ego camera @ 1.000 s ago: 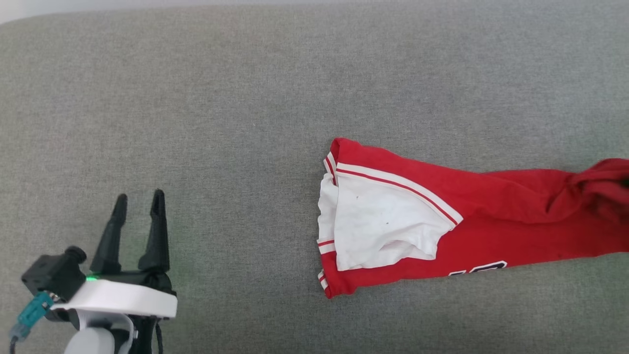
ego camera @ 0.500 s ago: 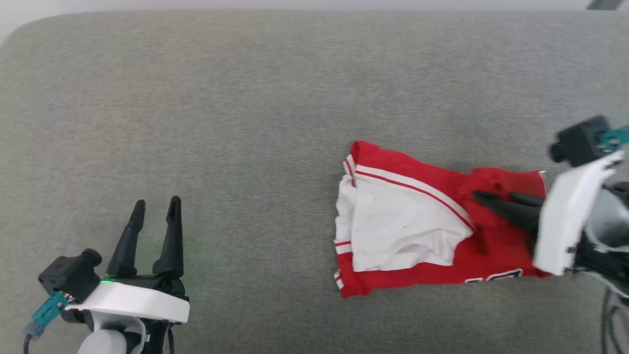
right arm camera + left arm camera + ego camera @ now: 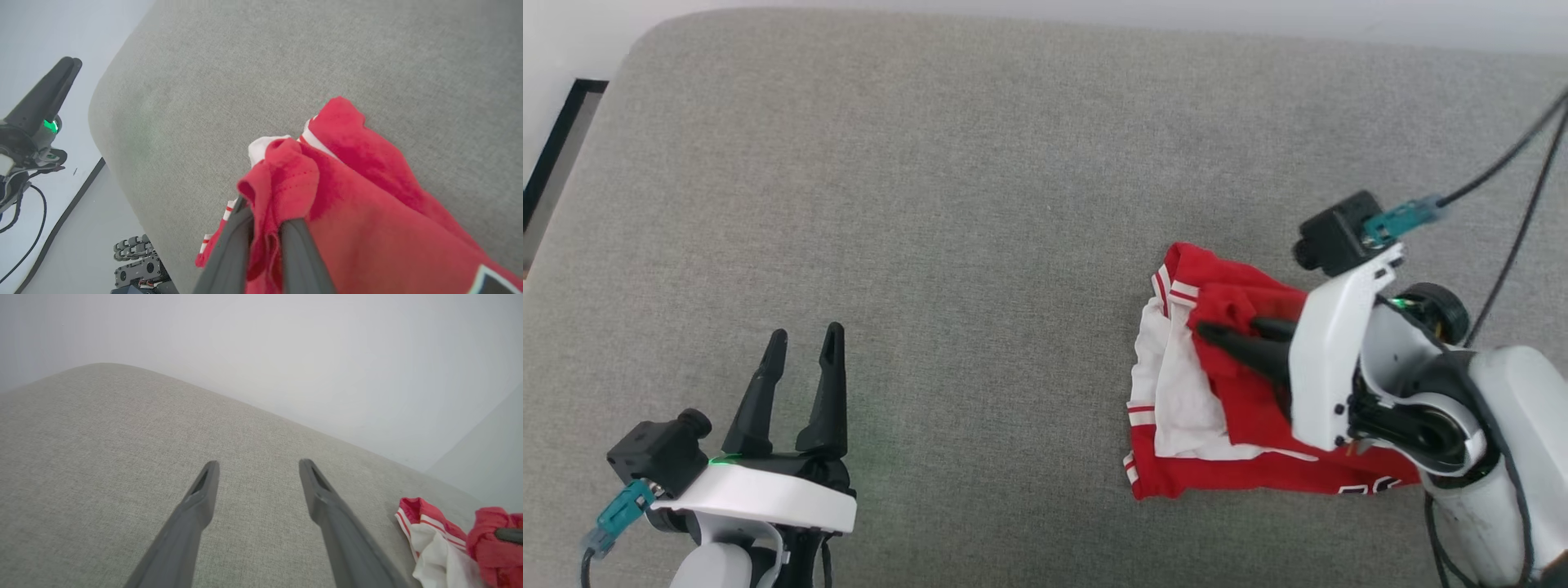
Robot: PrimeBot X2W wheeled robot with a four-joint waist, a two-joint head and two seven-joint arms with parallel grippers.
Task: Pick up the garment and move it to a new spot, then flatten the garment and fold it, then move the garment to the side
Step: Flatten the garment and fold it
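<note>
The garment (image 3: 1176, 392), a red jersey with a white sleeve panel and striped trim, lies bunched on the grey cushion at the right. My right gripper (image 3: 1225, 327) reaches over it from the right, shut on a fold of its red fabric held above the white panel. In the right wrist view the garment (image 3: 367, 204) is pinched between the right gripper (image 3: 265, 212) fingers, with part of a black numeral at the lower right. My left gripper (image 3: 805, 331) stands open and holds nothing at the lower left, far from the cloth. In the left wrist view the left gripper (image 3: 258, 463) is over bare cushion, the garment (image 3: 433, 547) at the lower right.
The grey fabric cushion (image 3: 980, 204) spans the view, with a rounded corner at the upper left. Beyond it are pale floor and a dark strip (image 3: 556, 155). Black cables (image 3: 1519, 163) run from my right wrist. The robot's base (image 3: 135, 261) sits below the cushion edge.
The head view has shifted. My right gripper came in from the right, carrying the garment's far end leftward over the white panel, so the cloth is now doubled and shorter. The left gripper stays open.
</note>
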